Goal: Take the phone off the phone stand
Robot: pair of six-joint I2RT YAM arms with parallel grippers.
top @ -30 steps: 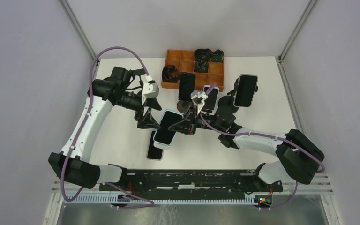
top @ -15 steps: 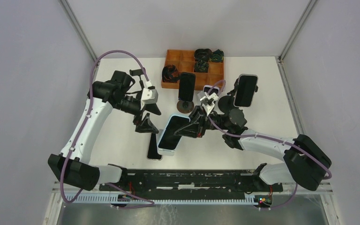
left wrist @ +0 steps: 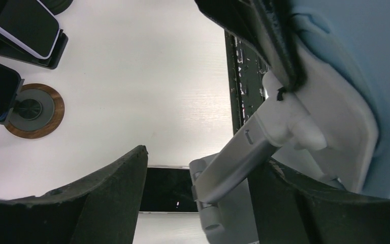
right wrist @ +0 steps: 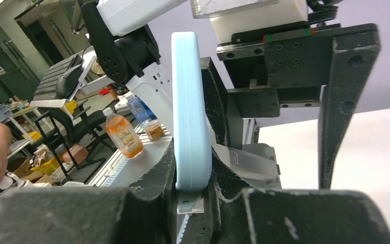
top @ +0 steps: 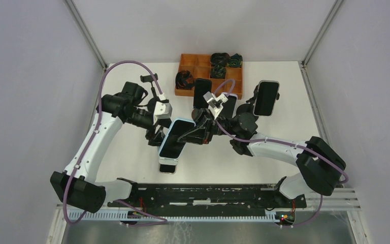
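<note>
Midway: right pincer (top: 195, 133) clamps the phone (top: 175, 138) by its two faces above the tabletop (left wrist: 147, 76), its back apparently seated on the stand (left wrist: 233, 162), which sits ungripped inside the wide left pincer (left wrist: 198, 165); separation not yet done.

The left arm (top: 94, 140) rises from its base at the near left, bends at an elbow on the far side, and reaches right toward the middle. The left hand (top: 156, 134) points down and to the right, its fingers (left wrist: 106, 201) wide apart. The right arm (top: 279, 150) runs low from its base at the near right, leftward to the middle, ending just beside the left hand. The right hand (top: 195, 133) is clamped, fingers (right wrist: 155, 183) pressing both faces of the phone (right wrist: 190, 117), which it holds on edge.
</note>
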